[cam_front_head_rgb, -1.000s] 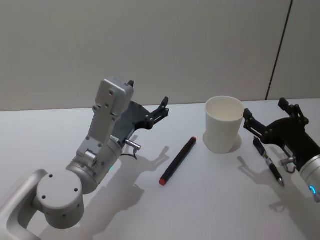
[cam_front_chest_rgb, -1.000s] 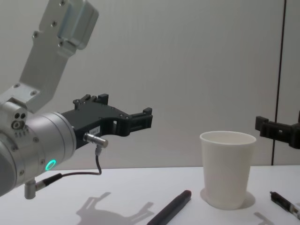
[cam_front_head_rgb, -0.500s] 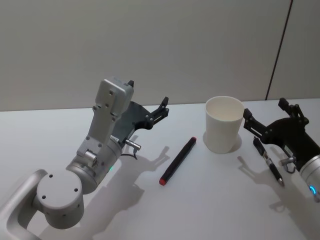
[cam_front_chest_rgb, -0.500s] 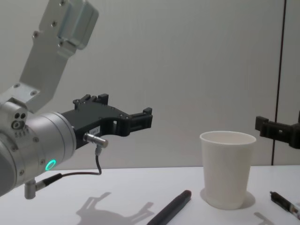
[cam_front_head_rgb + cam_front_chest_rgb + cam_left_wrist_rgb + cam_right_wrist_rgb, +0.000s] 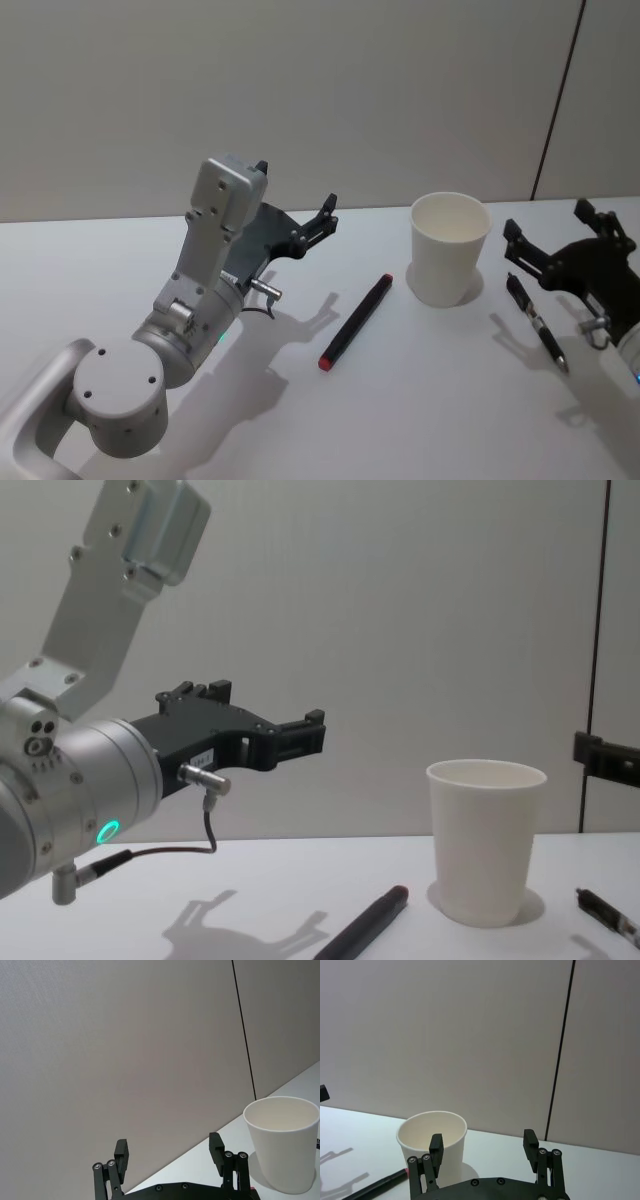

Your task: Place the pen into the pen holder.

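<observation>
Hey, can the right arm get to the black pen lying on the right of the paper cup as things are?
Probably yes. The right gripper hangs open close above the black pen, which lies flat on the table, apart from the paper cup, with nothing between gripper and pen.

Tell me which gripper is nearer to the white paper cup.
Right. The right gripper hangs open just right of the white paper cup, near rim height; the left gripper, also open, hovers farther off to its left.
</observation>
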`<state>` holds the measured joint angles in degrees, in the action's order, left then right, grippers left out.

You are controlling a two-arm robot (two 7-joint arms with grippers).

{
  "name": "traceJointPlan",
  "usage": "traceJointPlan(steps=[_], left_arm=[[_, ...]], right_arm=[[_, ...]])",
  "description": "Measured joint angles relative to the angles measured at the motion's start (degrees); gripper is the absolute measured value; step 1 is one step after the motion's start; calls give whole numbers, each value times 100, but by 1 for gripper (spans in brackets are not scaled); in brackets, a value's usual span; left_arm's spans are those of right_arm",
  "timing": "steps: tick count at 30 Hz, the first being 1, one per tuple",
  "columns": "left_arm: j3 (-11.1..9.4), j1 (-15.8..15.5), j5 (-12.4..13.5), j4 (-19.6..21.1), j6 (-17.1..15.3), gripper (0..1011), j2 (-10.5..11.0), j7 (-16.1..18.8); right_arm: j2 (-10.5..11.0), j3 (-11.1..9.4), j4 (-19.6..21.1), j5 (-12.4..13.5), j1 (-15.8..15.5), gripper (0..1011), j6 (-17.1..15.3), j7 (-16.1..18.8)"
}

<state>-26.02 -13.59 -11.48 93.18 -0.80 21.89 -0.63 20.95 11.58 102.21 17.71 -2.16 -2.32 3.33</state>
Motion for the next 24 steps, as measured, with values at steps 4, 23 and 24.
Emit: traceJointPlan(steps=[4,23,24], left_arm=[[0,0,0,0,0,1001,0,0],[0,0,0,0,0,1001,0,0],[0,0,0,0,0,1001,0,0]], right_arm=[[68,-49,109,69,-124,1001,-34,-95],[261,-270,794,451,-539,1001,-670,-657],[262,-275,811,469,-540,1001,-715,-677]])
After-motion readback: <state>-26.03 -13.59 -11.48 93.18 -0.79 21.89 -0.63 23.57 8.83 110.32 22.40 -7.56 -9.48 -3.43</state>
